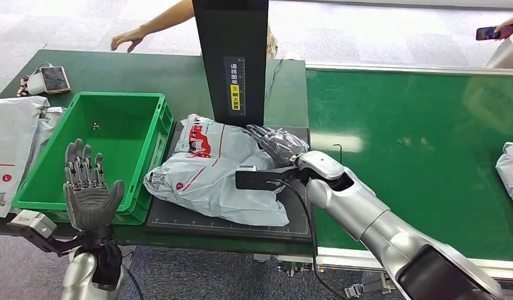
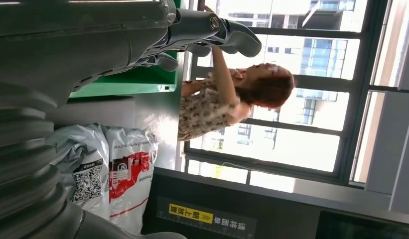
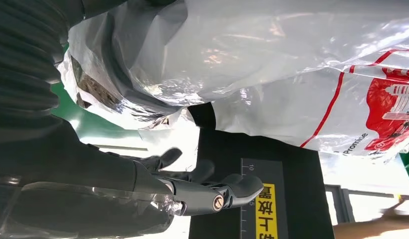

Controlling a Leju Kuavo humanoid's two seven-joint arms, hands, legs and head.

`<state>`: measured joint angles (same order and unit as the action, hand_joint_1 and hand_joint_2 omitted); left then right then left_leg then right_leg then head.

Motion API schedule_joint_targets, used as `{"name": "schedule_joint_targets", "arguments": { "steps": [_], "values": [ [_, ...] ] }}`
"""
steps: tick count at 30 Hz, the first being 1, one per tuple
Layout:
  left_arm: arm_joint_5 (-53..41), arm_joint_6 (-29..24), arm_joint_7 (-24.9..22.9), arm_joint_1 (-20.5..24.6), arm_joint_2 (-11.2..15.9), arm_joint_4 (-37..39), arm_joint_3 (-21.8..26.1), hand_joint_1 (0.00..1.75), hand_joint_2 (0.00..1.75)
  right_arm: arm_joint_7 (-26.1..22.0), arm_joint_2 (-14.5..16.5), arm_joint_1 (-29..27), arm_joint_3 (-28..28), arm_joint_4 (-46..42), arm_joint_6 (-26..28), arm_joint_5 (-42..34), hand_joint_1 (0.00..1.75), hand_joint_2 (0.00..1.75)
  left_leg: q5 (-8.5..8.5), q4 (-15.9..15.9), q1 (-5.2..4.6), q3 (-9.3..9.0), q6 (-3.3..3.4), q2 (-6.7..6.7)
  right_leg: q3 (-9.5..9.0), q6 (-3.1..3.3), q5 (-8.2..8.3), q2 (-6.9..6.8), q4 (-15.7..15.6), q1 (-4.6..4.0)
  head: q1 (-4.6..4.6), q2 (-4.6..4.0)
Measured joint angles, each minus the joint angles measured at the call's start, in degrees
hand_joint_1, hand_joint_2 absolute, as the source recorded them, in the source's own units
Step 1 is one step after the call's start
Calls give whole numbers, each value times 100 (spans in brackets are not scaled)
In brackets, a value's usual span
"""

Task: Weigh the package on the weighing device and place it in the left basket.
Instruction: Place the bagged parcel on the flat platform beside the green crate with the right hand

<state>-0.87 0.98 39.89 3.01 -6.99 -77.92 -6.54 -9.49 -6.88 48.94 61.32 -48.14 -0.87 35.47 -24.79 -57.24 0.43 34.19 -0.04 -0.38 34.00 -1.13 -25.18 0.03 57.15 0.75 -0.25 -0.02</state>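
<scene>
Package (image 1: pixel 210 165): grey-white poly mailer with red print and QR labels, lay crumpled on the scale (image 1: pixel 179 220), a flat black platform on the dark green tabletop (image 1: pixel 116 72). It overhung the platform's left edge slightly, just beside the basket (image 1: pixel 150 153).

Scale post (image 1: pixel 232 59): black upright panel with a yellow label, stood at the platform's rear, just behind the package.

Basket: green plastic crate, left of the scale, touching or nearly touching it; a few small dark bits lay on its floor.

Right robot hand (image 1: pixel 275 144): rested on the package's right upper side, fingers spread and lying flat against the film; it gripped nothing, fingers apart in the right wrist view (image 3: pixel 212 191).

Left robot hand (image 1: pixel 88 187): raised upright over the middle of the basket's near side, palm facing the camera, fingers extended and apart, holding nothing.

Other mailers (image 1: pixel 13 144): stacked left of the basket.

Conveyor (image 1: pixel 416 144): bright green belt right of the scale, another parcel (image 1: pixel 511 172) at its right edge.

Person's hand (image 1: pixel 129 40): held in the air just beyond the tabletop's far edge.
</scene>
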Motion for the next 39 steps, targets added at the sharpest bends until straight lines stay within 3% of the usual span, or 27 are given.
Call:
{"name": "schedule_joint_targets", "arguments": {
  "steps": [4,7,12,18,25,30,34,39],
  "values": [
    [0,8,4,-1,6,1,-16,0,175,-118,-5,-56,-93,-38,70,-81,0,175,0,0,0,0,0,0,0,0,0,0,0,0,1,0],
    [-1,46,18,1,12,2,-33,0,175,-560,-30,-227,-339,-249,325,-415,0,175,0,0,0,1,0,0,0,0,0,0,0,1,0,0],
    [12,116,24,23,40,8,-76,0,175,-1194,-84,-615,-1077,-818,512,-1296,0,175,-1,0,0,3,1,0,2,-1,-1,-1,-2,2,0,0],
    [24,121,24,121,55,72,-125,0,175,-1634,-116,-1056,-2093,-1459,230,-2546,0,175,-1,0,0,3,2,-1,1,-1,0,-1,-2,2,0,0],
    [-282,147,-43,53,95,17,-227,0,175,-1793,105,-1636,-3328,-2254,482,-3672,0,175,-2,0,0,5,1,-3,3,-1,-2,-3,-2,1,0,0],
    [-634,255,-272,203,102,-2,-503,0,175,-1652,325,-2116,-4048,-2793,409,-3806,0,175,-2,1,0,6,1,-4,3,-2,-2,-3,-2,2,1,0],
    [-1369,212,-639,257,107,-28,-776,0,175,-1644,486,-2456,-4442,-3147,426,-3723,0,175,-2,1,-1,5,1,-3,3,-2,-2,-3,-3,2,1,0],
    [-3388,-308,-1169,387,115,86,-1386,0,175,-1649,718,-2816,-4748,-3475,396,-3494,0,175,-3,1,-1,6,1,-3,5,-2,-2,-2,-3,3,1,0]
  ]
}}
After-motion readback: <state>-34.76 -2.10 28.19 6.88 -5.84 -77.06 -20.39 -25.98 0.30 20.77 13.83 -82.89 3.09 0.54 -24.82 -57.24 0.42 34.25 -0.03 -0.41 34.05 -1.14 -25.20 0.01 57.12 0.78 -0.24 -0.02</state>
